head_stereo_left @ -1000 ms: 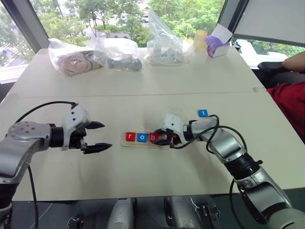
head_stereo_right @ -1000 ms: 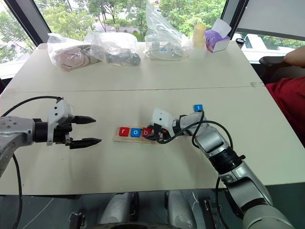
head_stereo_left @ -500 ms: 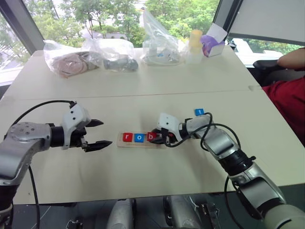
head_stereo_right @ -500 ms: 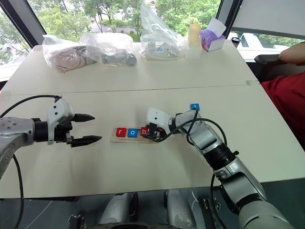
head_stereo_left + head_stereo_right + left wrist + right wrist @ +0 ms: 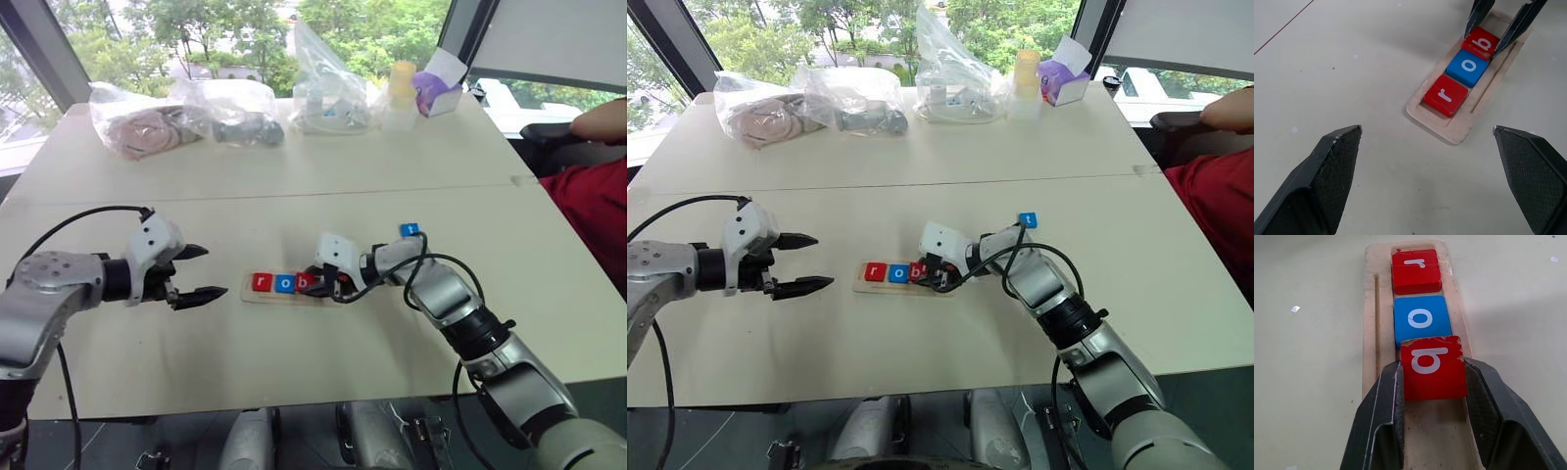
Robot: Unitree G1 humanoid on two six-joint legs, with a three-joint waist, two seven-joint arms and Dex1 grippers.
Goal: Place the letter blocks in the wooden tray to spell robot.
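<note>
The wooden tray (image 5: 247, 291) lies mid-table with three letter blocks in a row: a red r (image 5: 262, 282), a blue o (image 5: 285, 284) and a red b (image 5: 1432, 366). My right gripper (image 5: 1432, 363) is shut on the red b, holding it by its two sides in the tray against the blue o. A blue t block (image 5: 409, 230) lies loose on the table behind my right arm. My left gripper (image 5: 211, 271) hovers open, a short way left of the tray's r end, with nothing between its fingers.
Clear plastic bags (image 5: 235, 108) with items, a pale bottle (image 5: 400, 93) and a purple box (image 5: 436, 86) line the table's far side. A person in red (image 5: 598, 211) sits at the right edge. A seam (image 5: 294, 193) crosses the table.
</note>
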